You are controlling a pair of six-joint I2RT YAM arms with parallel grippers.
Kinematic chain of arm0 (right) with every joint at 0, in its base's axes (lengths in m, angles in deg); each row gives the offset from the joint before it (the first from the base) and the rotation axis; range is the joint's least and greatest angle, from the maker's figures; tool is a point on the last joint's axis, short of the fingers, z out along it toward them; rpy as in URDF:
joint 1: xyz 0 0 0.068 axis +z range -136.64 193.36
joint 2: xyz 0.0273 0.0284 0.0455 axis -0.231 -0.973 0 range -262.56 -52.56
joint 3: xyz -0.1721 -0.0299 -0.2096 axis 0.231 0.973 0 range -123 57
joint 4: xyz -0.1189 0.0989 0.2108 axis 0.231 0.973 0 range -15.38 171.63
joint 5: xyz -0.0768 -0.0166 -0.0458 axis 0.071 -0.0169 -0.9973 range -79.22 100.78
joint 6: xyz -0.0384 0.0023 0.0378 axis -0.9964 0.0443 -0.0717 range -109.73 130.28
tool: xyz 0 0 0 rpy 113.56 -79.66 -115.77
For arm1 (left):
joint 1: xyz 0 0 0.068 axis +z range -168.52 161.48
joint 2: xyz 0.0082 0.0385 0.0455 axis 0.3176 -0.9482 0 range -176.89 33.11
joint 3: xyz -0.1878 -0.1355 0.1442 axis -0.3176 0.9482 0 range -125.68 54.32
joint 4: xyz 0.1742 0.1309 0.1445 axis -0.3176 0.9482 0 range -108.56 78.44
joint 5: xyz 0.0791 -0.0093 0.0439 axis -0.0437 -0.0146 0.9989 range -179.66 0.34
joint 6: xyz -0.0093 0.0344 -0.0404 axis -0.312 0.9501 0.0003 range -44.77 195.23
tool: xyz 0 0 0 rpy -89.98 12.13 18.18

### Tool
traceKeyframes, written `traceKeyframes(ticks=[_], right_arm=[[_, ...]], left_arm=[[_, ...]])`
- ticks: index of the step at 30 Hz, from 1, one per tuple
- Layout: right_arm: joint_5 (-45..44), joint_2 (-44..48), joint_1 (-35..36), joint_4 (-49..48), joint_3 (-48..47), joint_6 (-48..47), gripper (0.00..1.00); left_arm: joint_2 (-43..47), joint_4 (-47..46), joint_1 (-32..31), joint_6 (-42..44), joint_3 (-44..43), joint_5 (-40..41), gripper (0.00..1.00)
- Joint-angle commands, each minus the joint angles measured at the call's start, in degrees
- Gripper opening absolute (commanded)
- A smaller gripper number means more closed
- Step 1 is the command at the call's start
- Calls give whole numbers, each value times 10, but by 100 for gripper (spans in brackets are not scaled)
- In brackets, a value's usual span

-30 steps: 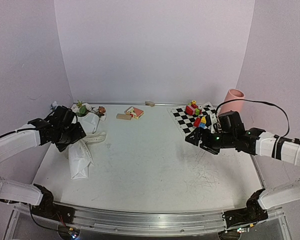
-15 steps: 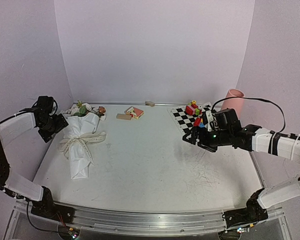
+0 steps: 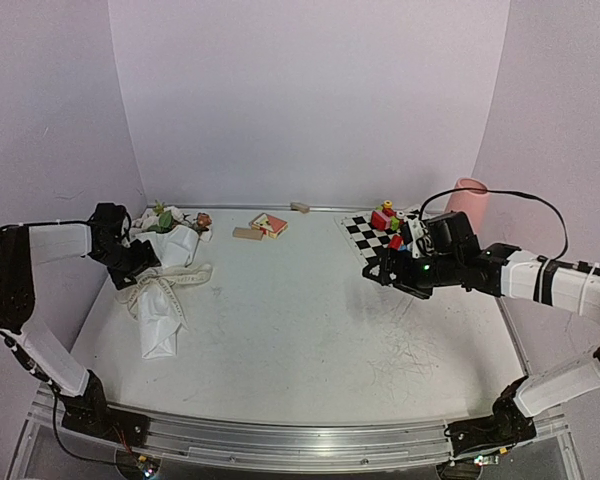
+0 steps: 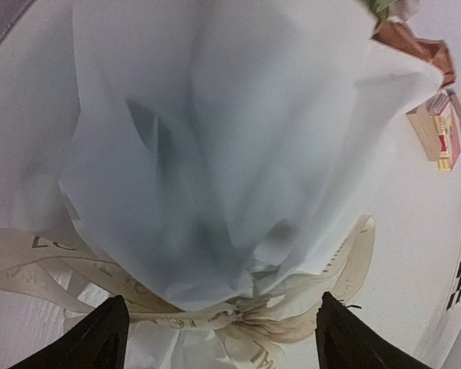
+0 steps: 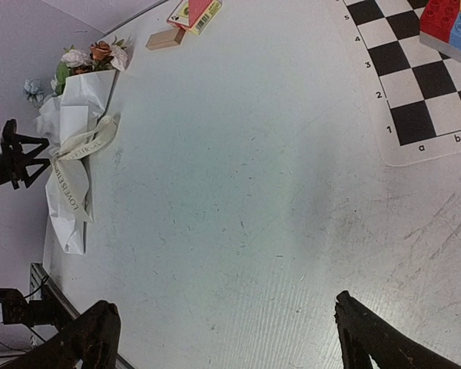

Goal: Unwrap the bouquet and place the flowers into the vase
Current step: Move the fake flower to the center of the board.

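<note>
The bouquet [image 3: 160, 300] lies at the table's left, wrapped in creased white paper [image 4: 215, 154] and tied with a cream printed ribbon [image 4: 207, 321]. The flowers [image 3: 170, 217] poke out of its far end; a peach bloom [image 4: 407, 38] shows in the left wrist view. My left gripper [image 4: 227, 342] is open right at the bundle's left side, its fingertips [image 4: 100, 338] straddling the ribbon knot. The pink vase [image 3: 468, 202] stands upright at the far right, behind the right arm. My right gripper [image 5: 230, 338] hangs open over bare table with nothing between its fingers. From there the bouquet [image 5: 73, 169] lies far off.
A chequered mat [image 3: 375, 240] with several colourful toy blocks [image 3: 388, 218] lies to the left of the vase. A card box [image 3: 269, 224] and a wooden block [image 3: 247, 234] sit at the back middle. A small pale piece [image 3: 300, 207] lies by the back wall.
My left arm lifted off the bouquet, swung out towards the left wall, then came back down to the ribbon. The right arm drifted slightly left.
</note>
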Motion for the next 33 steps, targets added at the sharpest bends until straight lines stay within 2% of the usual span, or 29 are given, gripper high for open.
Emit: traceKeyframes(ticks=[1, 8, 11, 17, 20, 25, 33], right_arm=[[-14, 2, 5, 9, -15, -4, 98], [-27, 7, 4, 9, -1, 8, 98], [-29, 4, 4, 7, -1, 9, 98], [-31, -7, 5, 5, -15, 11, 98], [-35, -9, 4, 4, -17, 15, 98], [-37, -13, 5, 1, -15, 28, 98], [-47, -5, 6, 1, -11, 42, 98]], left_arm=[[-38, -24, 0, 22, 4, -30, 88], [-78, -27, -11, 43, 3, -58, 88], [-95, -31, -31, 58, 0, -88, 85], [-125, -31, -82, 78, 0, -113, 70], [-119, -33, -127, 75, 0, -110, 69], [-118, -52, -196, 43, -1, -120, 69], [-123, -127, -283, -78, -16, -152, 71]])
